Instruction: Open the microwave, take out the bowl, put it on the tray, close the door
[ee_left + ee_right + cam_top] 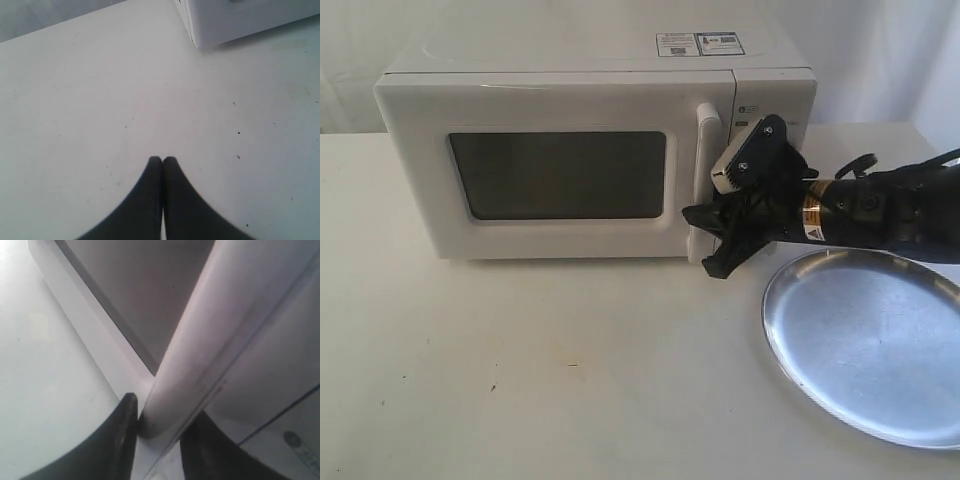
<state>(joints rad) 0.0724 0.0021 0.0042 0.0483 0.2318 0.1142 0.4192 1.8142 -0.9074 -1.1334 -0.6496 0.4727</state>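
Observation:
The white microwave (570,80) stands at the back of the table with its door (425,180) closed. Through the dark window no bowl shows; the bowl is hidden. My right gripper (703,243) reaches in from the right at the lower end of the vertical white handle (708,140). In the right wrist view the handle (210,340) runs between the two black fingers of the gripper (165,410), which press on either side of it. The silver tray (870,340) lies at the front right, below the right arm. My left gripper (162,159) is shut and holds nothing, hovering over bare table.
A corner of the microwave (240,20) shows beyond the left gripper. The white table (520,370) stretches in front of the microwave. A pale curtain hangs behind.

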